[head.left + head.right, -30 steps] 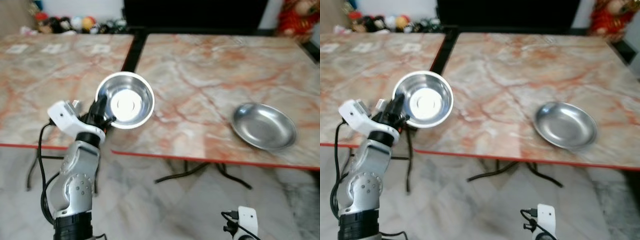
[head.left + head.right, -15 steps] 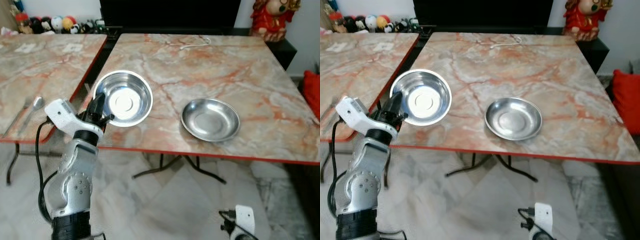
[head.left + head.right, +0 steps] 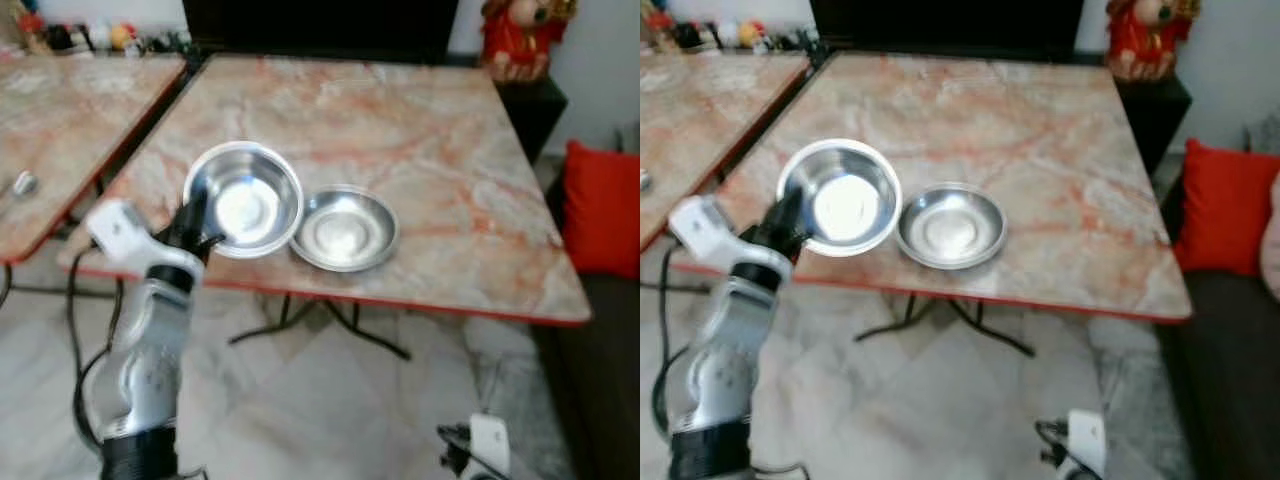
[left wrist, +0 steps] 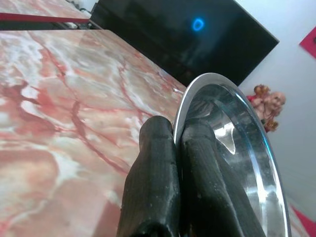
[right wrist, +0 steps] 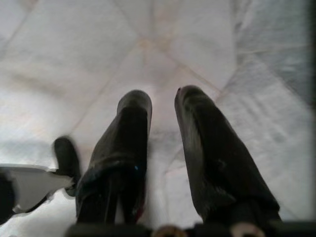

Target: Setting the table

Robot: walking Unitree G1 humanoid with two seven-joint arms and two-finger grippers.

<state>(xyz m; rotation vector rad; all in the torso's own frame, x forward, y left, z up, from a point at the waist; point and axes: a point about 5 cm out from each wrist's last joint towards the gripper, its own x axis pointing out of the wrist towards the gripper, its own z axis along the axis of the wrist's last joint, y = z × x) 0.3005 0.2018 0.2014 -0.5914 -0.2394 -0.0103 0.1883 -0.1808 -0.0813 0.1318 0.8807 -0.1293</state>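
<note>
My left pincer point(image 3: 200, 228) is clamped on the rim of the steel bowl point(image 3: 245, 198), one finger inside, one outside. I carry the bowl above the surface point(image 3: 420, 130) near its front edge, just left of the steel plate point(image 3: 343, 228). My right pincer point(image 5: 162, 148) hangs over the floor, fingers parted, empty.

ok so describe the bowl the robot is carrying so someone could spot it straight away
Start at the marble table with the red edge. At its near left corner, the left hand pinches the rim of a steel bowl held up above the tabletop. Unlike the shallower steel dish lying flat on the table beside it, this bowl is deeper and held in the hand.
</note>
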